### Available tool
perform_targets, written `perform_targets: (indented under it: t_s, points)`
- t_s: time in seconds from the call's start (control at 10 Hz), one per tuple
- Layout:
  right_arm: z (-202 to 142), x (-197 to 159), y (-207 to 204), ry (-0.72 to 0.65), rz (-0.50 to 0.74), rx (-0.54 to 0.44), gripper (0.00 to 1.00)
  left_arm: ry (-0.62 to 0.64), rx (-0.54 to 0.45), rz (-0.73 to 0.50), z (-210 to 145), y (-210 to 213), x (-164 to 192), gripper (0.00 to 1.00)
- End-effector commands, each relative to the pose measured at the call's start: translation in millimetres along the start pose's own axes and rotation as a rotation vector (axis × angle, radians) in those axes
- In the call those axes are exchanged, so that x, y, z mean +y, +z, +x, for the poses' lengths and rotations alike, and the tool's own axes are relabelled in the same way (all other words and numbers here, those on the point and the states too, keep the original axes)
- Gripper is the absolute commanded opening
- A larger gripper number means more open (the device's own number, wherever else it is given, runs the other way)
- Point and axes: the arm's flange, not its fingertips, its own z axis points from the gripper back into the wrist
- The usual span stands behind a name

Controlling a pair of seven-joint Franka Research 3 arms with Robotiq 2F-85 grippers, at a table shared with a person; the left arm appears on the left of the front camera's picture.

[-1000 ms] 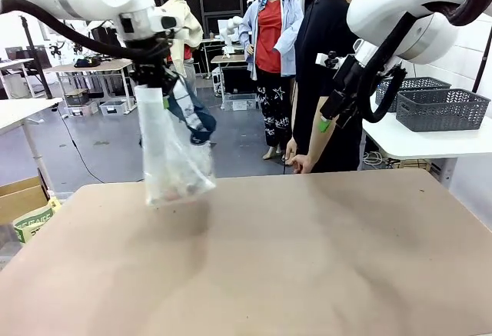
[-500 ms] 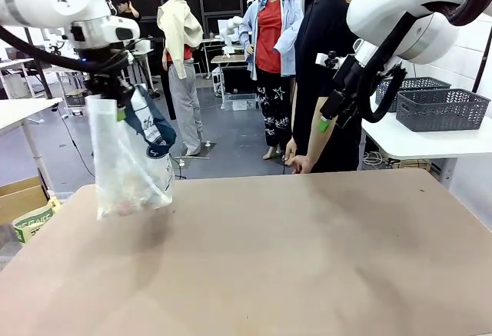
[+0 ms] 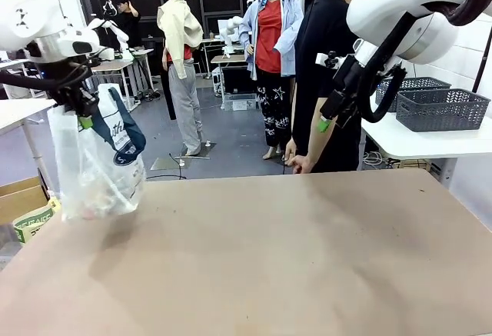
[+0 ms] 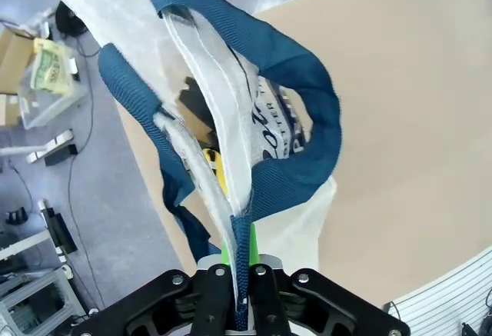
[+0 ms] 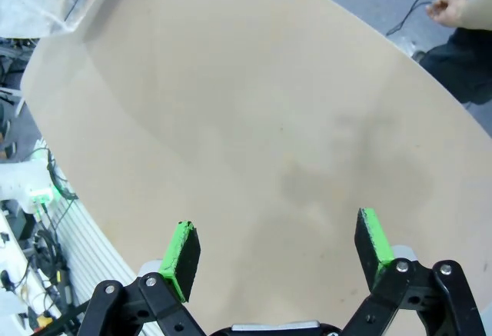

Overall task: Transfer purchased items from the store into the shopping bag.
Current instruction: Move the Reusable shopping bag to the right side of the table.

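Observation:
The shopping bag (image 3: 96, 163), whitish film with navy handles, hangs over the table's left edge. My left gripper (image 3: 81, 113) is shut on the bag's top. In the left wrist view the green pads (image 4: 240, 263) pinch the film and a navy handle (image 4: 300, 98). Purchased items show through the film as pale and reddish shapes (image 3: 92, 194) at the bottom, and as a yellow pack (image 4: 219, 171). My right gripper (image 3: 329, 117) hangs high at the right, open with nothing between its fingers (image 5: 278, 236). The store (image 3: 442, 109), a dark grey slotted basket, stands on a white side table.
A person in black stands at the far edge, one hand (image 3: 300, 163) low by the tabletop (image 3: 292, 251). A second grey basket (image 3: 419, 84) sits behind the store. A cardboard box (image 3: 19, 197) and a printed sack stand on the floor at the left.
My left arm has carried the hanging bag leftward, from left of the table's middle to its left edge. The right arm has stayed still and open.

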Motion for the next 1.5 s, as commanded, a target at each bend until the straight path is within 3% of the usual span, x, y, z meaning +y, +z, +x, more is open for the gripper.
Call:
perform_targets:
  t_s: [0.0, 0.3, 0.5, 0.9, 1.4]
  points:
    - [1.2, 0.7, -1.5, -0.005, -0.023, 0.009, 1.00, -0.010, 0.005, -0.003, 6.7, 4.4, -4.8, 0.00]
    - [1.2, 0.7, -1.5, -0.005, -0.023, 0.009, 1.00, -0.010, 0.005, -0.003, 6.7, 4.4, -4.8, 0.00]
    - [1.2, 0.7, -1.5, -0.005, -0.023, 0.009, 1.00, 0.001, 0.019, -0.017, -4.7, -19.3, -0.9, 0.00]
    - [1.2, 0.7, -1.5, -0.005, -0.023, 0.009, 1.00, -0.028, -0.036, 0.001, -33.3, -25.1, 16.8, 0.00]
    - [1.2, 0.7, -1.5, -0.005, -0.023, 0.009, 1.00, -0.079, -0.022, -0.025, -74.7, -58.7, 50.4, 0.00]
